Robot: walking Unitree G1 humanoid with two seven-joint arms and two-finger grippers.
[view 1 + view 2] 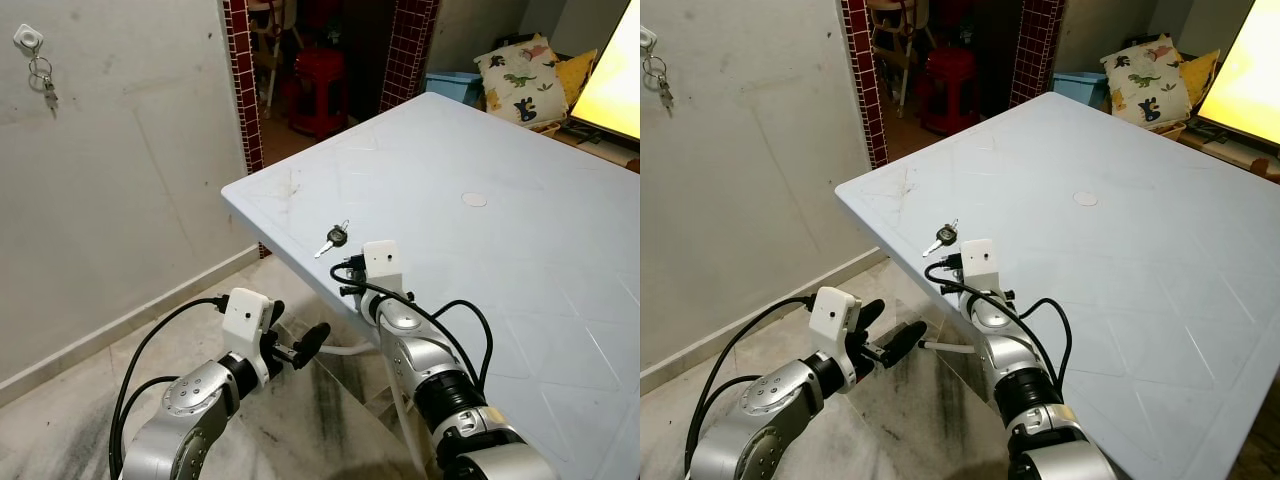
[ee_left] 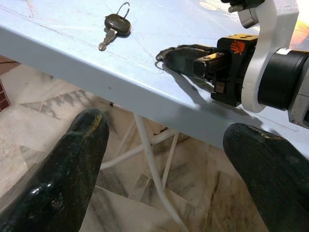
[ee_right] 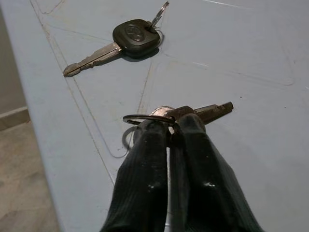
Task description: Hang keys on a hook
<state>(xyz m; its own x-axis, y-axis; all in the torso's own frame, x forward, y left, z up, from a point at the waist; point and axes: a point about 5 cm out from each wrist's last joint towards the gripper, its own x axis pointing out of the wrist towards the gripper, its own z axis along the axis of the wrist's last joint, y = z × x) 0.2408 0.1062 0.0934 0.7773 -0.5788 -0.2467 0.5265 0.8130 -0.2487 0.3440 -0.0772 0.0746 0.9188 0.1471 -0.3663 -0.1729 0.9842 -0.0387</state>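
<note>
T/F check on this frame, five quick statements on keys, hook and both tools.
1. The right tool is shut on a key ring with a key at the table's edge. True.
2. The black-headed key lies loose on the blue table. True.
3. The left tool is clamped on the black-headed key. False: it is open, beside the table edge, holding nothing.
4. The wall hook is bare. False: a ring of keys already hangs from it.
5. The black-headed key lies beyond the right tool's fingertips, not between them. True.
</note>
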